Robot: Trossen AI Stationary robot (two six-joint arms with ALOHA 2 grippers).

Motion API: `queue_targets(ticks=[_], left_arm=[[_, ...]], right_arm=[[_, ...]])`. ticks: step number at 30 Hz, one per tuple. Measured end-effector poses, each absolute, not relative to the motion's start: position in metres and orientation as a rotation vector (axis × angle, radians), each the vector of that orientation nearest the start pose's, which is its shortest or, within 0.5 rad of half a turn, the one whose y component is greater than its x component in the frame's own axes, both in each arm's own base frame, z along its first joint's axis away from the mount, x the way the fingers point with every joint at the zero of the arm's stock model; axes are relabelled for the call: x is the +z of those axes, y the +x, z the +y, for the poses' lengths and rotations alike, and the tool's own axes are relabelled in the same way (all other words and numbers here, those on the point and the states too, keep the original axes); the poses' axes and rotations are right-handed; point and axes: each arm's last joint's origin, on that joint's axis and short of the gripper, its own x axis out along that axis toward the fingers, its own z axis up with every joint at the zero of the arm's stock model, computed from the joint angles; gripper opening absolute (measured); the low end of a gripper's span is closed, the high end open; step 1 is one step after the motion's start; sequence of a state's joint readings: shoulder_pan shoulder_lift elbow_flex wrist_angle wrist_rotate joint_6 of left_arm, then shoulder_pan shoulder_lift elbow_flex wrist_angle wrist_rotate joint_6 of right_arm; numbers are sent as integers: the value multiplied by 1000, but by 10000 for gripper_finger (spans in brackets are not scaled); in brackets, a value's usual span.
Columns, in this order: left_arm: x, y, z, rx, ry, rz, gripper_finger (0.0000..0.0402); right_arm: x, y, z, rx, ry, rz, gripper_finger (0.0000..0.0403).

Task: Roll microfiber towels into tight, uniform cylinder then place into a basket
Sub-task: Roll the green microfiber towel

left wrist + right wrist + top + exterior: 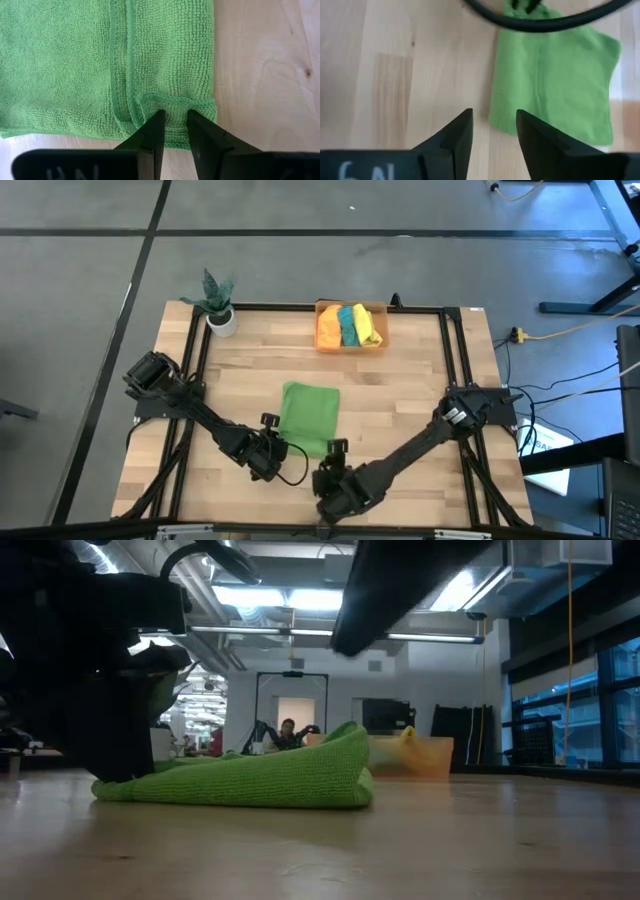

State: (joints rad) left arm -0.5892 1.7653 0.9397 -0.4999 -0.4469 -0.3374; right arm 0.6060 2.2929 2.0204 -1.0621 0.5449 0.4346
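The light green towel (310,418) lies folded on the wooden table's middle, flat in several layers; in the low view the towel (250,780) bulges at one end. My left gripper (272,452) is at its near left corner, shut on the cloth (175,120). My right gripper (493,120) moves part open well above the table, off the towel's near right corner (501,125), touching nothing. The orange basket (350,327) at the far edge holds rolled orange, teal and yellow towels. My left gripper pinches the towel's near edge at a corner (175,107) between its two fingers. Hemmed edges of several layers meet there and the cloth puckers at the fingertips. The fingers slant down from the table's near left side. The towel lies on the table.
A white pot with a green plant (220,315) stands at the far left corner. Black frame rails (455,360) run along the table's edges. Bare wood lies to the right and left of the towel.
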Motion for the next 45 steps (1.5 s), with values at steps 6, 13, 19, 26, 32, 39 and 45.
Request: queue_targets(ticks=[6, 13, 19, 26, 32, 39, 45], left_arm=[[132, 260, -159, 74, 356, 1137, 75], [132, 260, -159, 73, 355, 1135, 75], [132, 260, -159, 74, 353, 1134, 75], [132, 260, -159, 74, 349, 1130, 75], [132, 261, -159, 74, 349, 1130, 75], [132, 261, -159, 74, 348, 1129, 75], [132, 261, -159, 74, 346, 1127, 75]], right_arm=[[168, 392, 258, -83, -466, 1054, 149], [140, 392, 244, -139, -599, 1033, 150], [121, 389, 234, -161, -600, 1037, 150], [114, 386, 233, -143, -584, 1047, 150], [114, 388, 230, -191, -518, 1033, 149], [114, 391, 223, -278, -407, 1016, 128], [112, 395, 213, -367, -321, 1003, 83]])
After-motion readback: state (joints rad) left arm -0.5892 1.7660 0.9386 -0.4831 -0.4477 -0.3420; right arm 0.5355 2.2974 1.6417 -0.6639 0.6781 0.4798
